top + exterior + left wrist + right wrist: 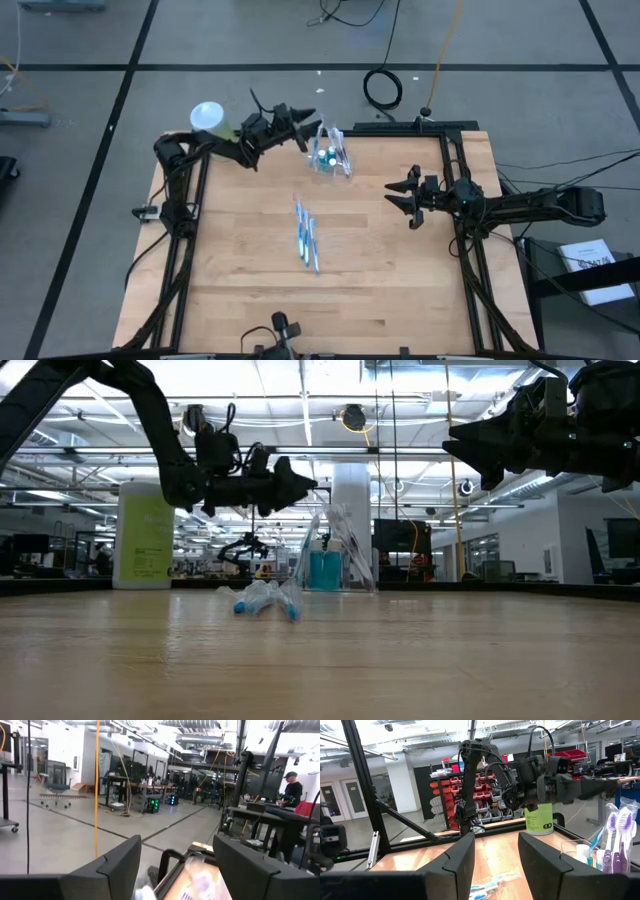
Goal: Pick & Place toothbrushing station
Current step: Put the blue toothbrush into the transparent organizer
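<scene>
- High view: left gripper [306,117] hovers, fingers spread wide and empty, just left of the clear cup [330,155] of toothbrushes at the table's far edge.
- Packaged toothbrushes [306,237] lie mid-table.
- Right gripper [394,194] waits right, fingers parted, empty.

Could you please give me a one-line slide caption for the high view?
Left claw open beside the clear cup of toothbrushes; right claw waits right of packaged toothbrushes.

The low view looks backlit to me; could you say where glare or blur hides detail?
Low view: bright ceiling lights silhouette both arms, and the clear cup is hard to outline. Left wrist view: the clear cup of toothbrushes beyond the left gripper fingers is blurred. High view: evenly lit.
</scene>
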Tool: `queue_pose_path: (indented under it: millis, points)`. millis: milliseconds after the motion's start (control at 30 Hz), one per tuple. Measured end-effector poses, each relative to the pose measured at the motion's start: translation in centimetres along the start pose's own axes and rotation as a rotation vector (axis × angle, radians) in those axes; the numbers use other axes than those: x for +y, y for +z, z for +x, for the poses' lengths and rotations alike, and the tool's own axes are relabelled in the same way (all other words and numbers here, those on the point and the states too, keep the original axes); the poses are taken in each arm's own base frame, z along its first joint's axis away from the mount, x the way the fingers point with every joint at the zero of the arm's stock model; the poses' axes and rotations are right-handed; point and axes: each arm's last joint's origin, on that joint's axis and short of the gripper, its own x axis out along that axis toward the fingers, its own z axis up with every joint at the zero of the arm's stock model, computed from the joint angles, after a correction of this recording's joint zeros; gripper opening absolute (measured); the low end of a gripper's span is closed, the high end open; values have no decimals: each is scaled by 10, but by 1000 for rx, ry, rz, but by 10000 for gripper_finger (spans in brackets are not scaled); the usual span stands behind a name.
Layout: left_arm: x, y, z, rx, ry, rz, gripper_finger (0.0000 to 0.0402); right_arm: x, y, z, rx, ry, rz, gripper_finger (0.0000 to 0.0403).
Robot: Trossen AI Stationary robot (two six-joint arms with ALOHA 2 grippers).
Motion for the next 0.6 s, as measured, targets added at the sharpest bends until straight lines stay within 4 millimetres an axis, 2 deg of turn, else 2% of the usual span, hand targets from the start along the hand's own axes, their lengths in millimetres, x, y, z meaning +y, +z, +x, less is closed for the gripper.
queue_pose_path:
  millis: [167, 267, 433, 600]
  points:
    - [-11, 23, 0, 57, -11, -19, 257, 0, 0, 0, 0, 0, 0, 141]
    - [-27, 38, -2, 167, -44, -20, 257, 0, 0, 0, 0, -3, 0, 141]
    - [-71, 49, -20, 492, -84, -24, 257, -1, 0, 0, -5, -33, 4, 141]
    - [-119, 41, -49, 839, 84, -58, 257, -2, 0, 0, -9, -52, 6, 141]
